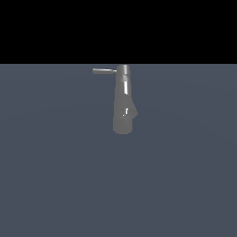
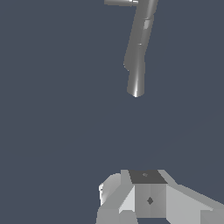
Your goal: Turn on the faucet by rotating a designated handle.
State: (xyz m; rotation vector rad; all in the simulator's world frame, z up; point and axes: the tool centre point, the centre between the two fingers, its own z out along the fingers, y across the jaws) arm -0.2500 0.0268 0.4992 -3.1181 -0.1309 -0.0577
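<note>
The faucet [image 1: 123, 104] is a glossy grey column on the flat grey-blue surface, narrow at the far end and widening to a rounded stubby near end. The handle [image 1: 104, 71] is a thin grey rod sticking out from the narrow end toward the exterior view's left. In the wrist view the faucet [image 2: 138, 52] and the handle [image 2: 119, 2] lie well ahead of the camera. A grey-white blocky part of my gripper [image 2: 148, 192] shows at the frame's edge, far from the faucet. Its fingers cannot be told apart. The gripper does not show in the exterior view.
A plain grey-blue floor [image 1: 55, 176] spreads around the faucet. Beyond its far edge the exterior view is black.
</note>
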